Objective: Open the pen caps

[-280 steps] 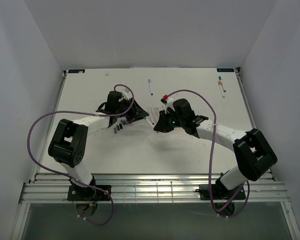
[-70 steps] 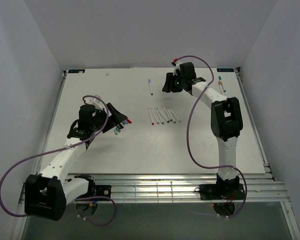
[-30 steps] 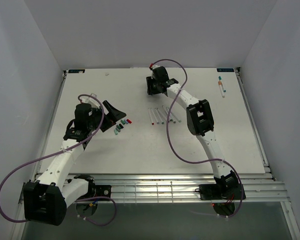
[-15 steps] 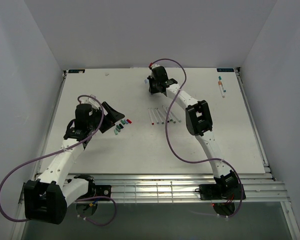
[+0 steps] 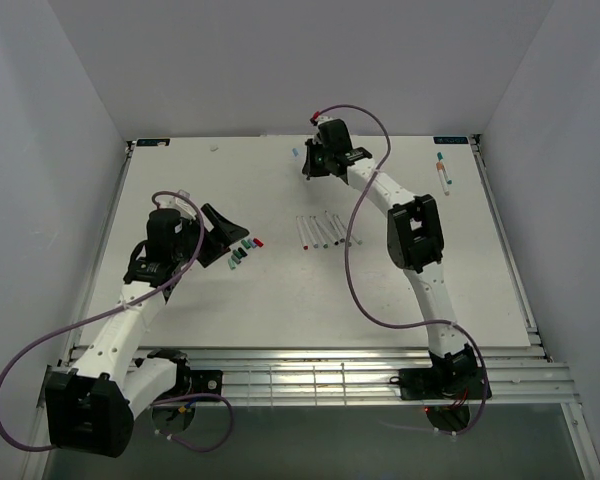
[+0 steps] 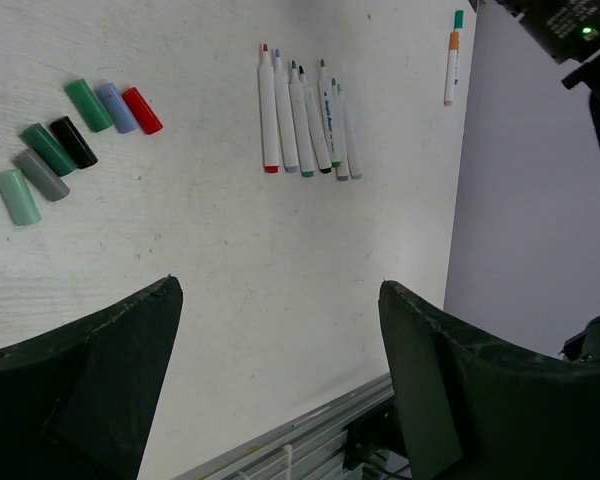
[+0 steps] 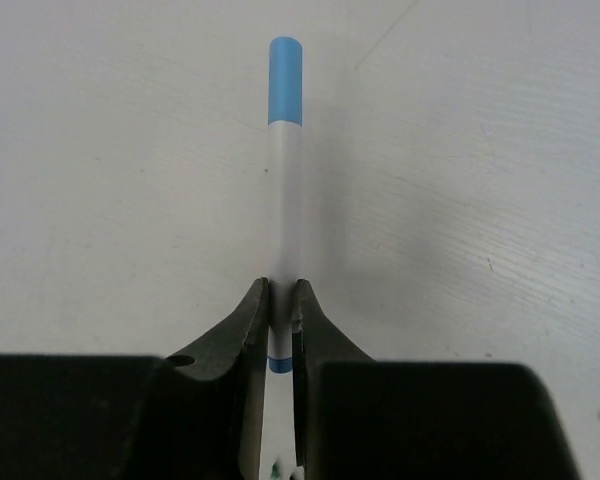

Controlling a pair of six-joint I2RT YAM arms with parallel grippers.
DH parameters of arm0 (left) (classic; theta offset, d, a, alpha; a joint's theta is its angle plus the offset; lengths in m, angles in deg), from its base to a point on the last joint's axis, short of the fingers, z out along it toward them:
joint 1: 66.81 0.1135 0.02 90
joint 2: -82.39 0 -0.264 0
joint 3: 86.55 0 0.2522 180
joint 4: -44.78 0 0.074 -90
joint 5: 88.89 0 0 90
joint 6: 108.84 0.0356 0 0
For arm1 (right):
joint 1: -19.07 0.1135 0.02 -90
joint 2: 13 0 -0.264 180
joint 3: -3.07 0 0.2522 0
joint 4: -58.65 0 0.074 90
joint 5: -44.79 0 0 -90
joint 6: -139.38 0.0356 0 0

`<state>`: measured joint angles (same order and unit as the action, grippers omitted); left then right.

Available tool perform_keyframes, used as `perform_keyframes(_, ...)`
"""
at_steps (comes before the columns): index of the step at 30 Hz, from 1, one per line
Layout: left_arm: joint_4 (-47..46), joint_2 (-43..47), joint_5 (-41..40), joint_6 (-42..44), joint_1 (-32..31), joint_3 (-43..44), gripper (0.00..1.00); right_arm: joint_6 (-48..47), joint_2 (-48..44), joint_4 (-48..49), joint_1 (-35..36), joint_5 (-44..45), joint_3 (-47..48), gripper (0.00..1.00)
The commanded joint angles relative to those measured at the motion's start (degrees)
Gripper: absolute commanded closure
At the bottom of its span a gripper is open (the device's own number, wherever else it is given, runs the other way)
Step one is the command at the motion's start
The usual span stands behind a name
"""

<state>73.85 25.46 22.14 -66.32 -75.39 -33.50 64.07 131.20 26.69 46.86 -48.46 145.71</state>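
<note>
My right gripper (image 7: 280, 300) is shut on the white barrel of a pen (image 7: 284, 200) at the far middle of the table. The pen's blue cap (image 7: 285, 80) points away from the jaws and shows as a small blue tip (image 5: 294, 152) left of the right gripper (image 5: 313, 162). Several loose pen caps (image 6: 80, 140) lie in a cluster (image 5: 242, 248) beside my left gripper (image 5: 218, 232). That gripper (image 6: 280, 380) is open, holds nothing, and hovers above the table. A row of uncapped pens (image 6: 305, 120) lies mid-table (image 5: 325, 232).
A pen with an orange cap and one with a teal cap (image 5: 442, 172) lie at the far right, also seen in the left wrist view (image 6: 452, 58). White walls enclose the table on three sides. A metal rail (image 5: 310, 375) runs along the near edge.
My right gripper has closed on the blue-capped pen and moved well toward the far edge. The left arm has risen and moved left.
</note>
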Motion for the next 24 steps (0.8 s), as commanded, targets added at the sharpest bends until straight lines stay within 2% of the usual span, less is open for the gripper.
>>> perform_keyframes(1, 0.2, 0.7, 3.1, -0.8, 0.2, 3.0, 0.11, 2.0, -14.8, 6.2, 0.2, -4.9, -5.7, 0.92)
perform_keyframes(3, -1.3, -0.5, 4.4, -0.9, 0.3, 3.9, 0.1, 2.3, -20.5, 6.2, 0.3, -7.6, -10.4, 0.92)
perform_keyframes(6, -3.6, -2.1, 6.5, -0.9, 0.3, 5.3, 0.1, 2.4, -29.4, 9.0, 1.6, -8.9, -23.7, 0.92)
perform_keyframes(7, -4.6, -3.2, 7.3, -0.8, 0.3, 5.8, 0.09, 2.6, -31.6, 10.0, 2.4, -8.8, -31.1, 0.92)
perform_keyframes(10, -6.5, -5.2, 9.1, -1.6, 0.3, 6.7, 0.1, 3.4, -39.7, 14.1, 4.2, -9.3, -40.8, 0.92)
perform_keyframes(14, -14.7, -7.0, 13.2, -4.3, 0.2, 4.5, 0.15, 3.8, -49.8, 17.5, 6.8, -9.2, -55.5, 0.92)
perform_keyframes(18, -19.5, -9.0, 14.5, -5.7, -0.2, 1.8, 0.2, 4.0, -56.3, 19.6, 9.3, -9.0, -64.1, 0.92)
perform_keyframes(24, -22.6, -13.1, 13.1, -6.6, -3.7, -0.4, 0.21, 6.1, -62.2, 21.3, 12.3, -9.2, -73.0, 0.92)
